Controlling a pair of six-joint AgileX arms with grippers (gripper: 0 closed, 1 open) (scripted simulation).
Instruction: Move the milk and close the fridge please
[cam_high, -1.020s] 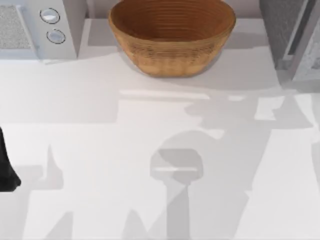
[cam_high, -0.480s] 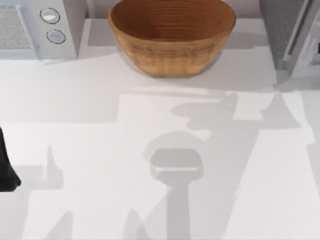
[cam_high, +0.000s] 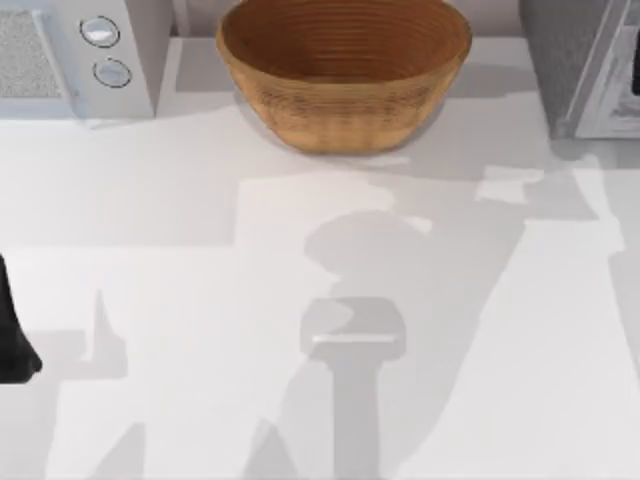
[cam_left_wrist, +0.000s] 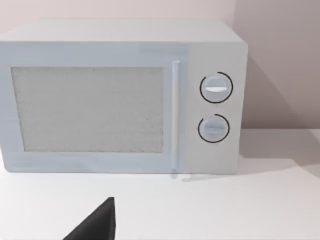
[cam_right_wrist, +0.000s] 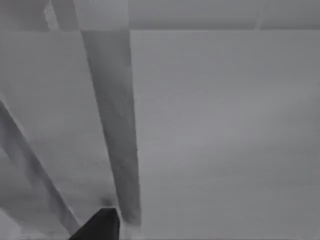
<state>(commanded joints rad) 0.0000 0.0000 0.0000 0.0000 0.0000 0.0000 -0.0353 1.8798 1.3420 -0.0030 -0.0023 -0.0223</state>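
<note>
1. Wicker bowl (cam_high: 343, 70): one, at the table's far edge.
2. White microwave (cam_left_wrist: 120, 97): one (two round knobs (cam_left_wrist: 216, 88) on its front panel).
3. Fridge (cam_high: 572, 60): one, far right corner.
4. Table (cam_high: 180, 300): one.

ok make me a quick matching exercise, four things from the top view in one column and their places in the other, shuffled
Things:
1. wicker bowl
2. white appliance with two knobs
3. fridge
4. left arm

Places:
a. back right corner of the table
b. left edge of the table, toward the front
c. back of the table, in the middle
d. back left corner of the table

Pairs: 1-c, 2-d, 3-a, 4-b
</note>
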